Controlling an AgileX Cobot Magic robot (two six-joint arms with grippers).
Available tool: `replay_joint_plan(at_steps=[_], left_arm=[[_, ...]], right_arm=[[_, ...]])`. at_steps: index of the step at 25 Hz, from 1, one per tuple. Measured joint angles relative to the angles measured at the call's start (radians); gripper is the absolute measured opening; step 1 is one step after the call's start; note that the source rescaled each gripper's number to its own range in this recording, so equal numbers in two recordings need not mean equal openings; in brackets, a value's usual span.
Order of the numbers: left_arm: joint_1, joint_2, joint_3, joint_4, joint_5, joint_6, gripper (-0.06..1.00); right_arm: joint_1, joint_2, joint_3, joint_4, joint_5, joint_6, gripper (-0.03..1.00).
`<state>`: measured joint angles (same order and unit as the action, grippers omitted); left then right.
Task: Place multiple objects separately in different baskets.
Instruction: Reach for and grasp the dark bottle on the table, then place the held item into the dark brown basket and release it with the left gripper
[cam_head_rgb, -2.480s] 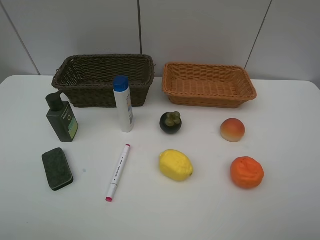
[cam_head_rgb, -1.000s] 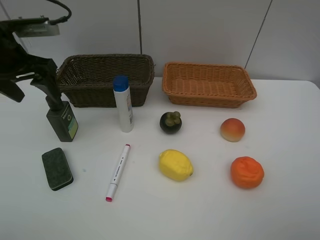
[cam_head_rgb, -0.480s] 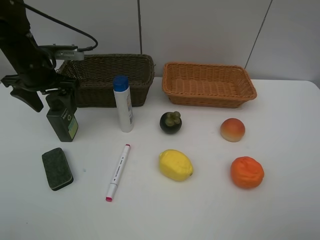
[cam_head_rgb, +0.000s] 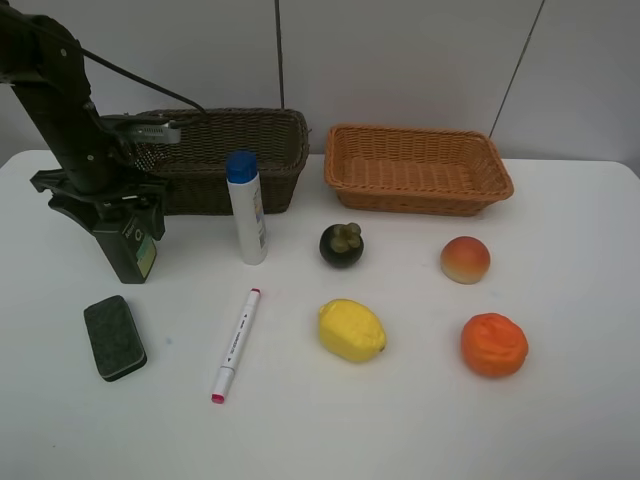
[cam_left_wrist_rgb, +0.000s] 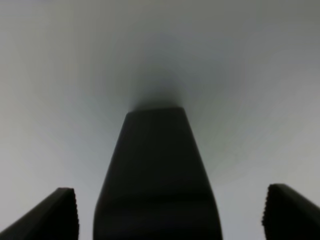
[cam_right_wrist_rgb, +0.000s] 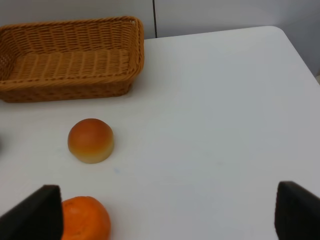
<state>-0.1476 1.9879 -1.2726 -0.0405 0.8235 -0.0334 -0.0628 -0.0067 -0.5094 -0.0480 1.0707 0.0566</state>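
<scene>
My left gripper (cam_head_rgb: 110, 212) has come down over the dark green pump bottle (cam_head_rgb: 132, 255) at the table's left. In the left wrist view the bottle (cam_left_wrist_rgb: 157, 185) stands between the fingers (cam_left_wrist_rgb: 55, 215) with a gap on each side, so the gripper is open. The white blue-capped tube (cam_head_rgb: 247, 210), eraser (cam_head_rgb: 114, 337) and marker (cam_head_rgb: 236, 344) lie nearby. Mangosteen (cam_head_rgb: 341, 245), lemon (cam_head_rgb: 351, 330), peach (cam_head_rgb: 465, 259) and orange (cam_head_rgb: 494, 344) sit to the right. My right gripper (cam_right_wrist_rgb: 165, 220) is open and empty above the peach (cam_right_wrist_rgb: 90, 140) and orange (cam_right_wrist_rgb: 85, 218).
The dark brown basket (cam_head_rgb: 215, 115) stands just behind the left arm and the bottle. The tan basket (cam_head_rgb: 415, 130) is at the back right, also in the right wrist view (cam_right_wrist_rgb: 70, 30). A wall runs close behind both baskets.
The left arm has swung in from the left and dropped over the pump bottle, whose top now sits between the fingers. The fruits and other objects have not moved.
</scene>
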Motion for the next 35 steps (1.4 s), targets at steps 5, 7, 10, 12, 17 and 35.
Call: replay_joint_plan(at_steps=[5,7,10,12,17,35], left_arm=[[0.0,0.0,0.0,0.001,0.035,-0.012,0.34],[0.0,0.0,-0.001,0.001,0.056,-0.014,0.35],[0.0,-0.018,-0.003,-0.007,0.111,-0.018,0.35],[0.0,-0.051,-0.033,-0.014,0.158,-0.018,0.35],[0.0,-0.157,-0.253,-0.026,0.188,-0.02,0.35],[0.046,0.257,-0.649,0.053,0.054,-0.046,0.68]], right_arm=[[0.0,0.0,0.0,0.0,0.0,0.0,0.83],[0.0,0.0,0.0,0.0,0.0,0.0,0.83],[0.0,0.0,0.0,0.0,0.0,0.0,0.83],[0.0,0.0,0.0,0.0,0.0,0.0,0.83],[0.0,0.0,0.0,0.0,0.0,0.0,0.83],[0.0,0.0,0.0,0.0,0.0,0.0,0.83]])
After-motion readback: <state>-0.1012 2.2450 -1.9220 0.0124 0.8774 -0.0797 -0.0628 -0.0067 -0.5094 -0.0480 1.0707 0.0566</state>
